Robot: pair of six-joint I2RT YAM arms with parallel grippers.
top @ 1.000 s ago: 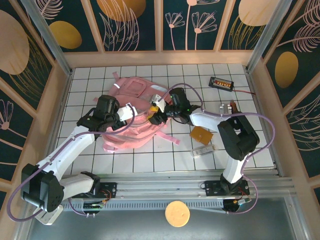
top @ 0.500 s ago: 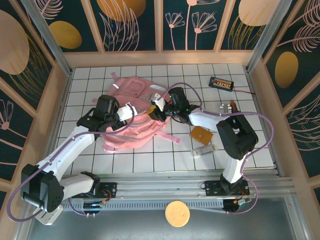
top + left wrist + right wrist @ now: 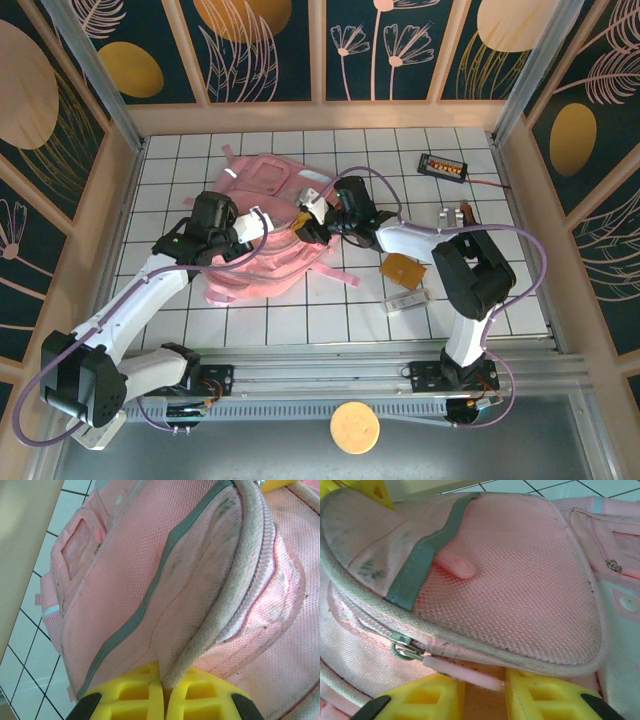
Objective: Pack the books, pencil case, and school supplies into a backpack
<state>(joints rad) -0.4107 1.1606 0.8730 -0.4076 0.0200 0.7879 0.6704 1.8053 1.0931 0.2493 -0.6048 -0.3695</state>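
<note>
The backpack (image 3: pixel 250 272) lies flat on the tiled counter (image 3: pixel 300 322), left of centre. Its soft, light fabric probably sags and folds wherever it is lifted, so a hold belongs on its firmer parts: the corded rim (image 3: pixel 240 580) of the flap, or the zip pull (image 3: pixel 465 676). The left gripper (image 3: pixel 165 702) has its jaws closed tight on that rim, the cord pinched between the yellow pads. The right gripper (image 3: pixel 485 696) stands at the bag's right side, its jaws a little apart astride the pink pull; whether they pinch it cannot be told. The pull is small and smooth, and likely to slip. The orange-brown book (image 3: pixel 403 270), thin and stiff, and the whitish block (image 3: pixel 405 300) lie flat to the right, apart from the bag, and are best taken by an edge. Bare tiles lie near of the bag and between it and the book. The wooden side wall (image 3: pixel 118 230) stands close on the left, and a loose strap (image 3: pixel 340 277) trails to the near right.
</note>
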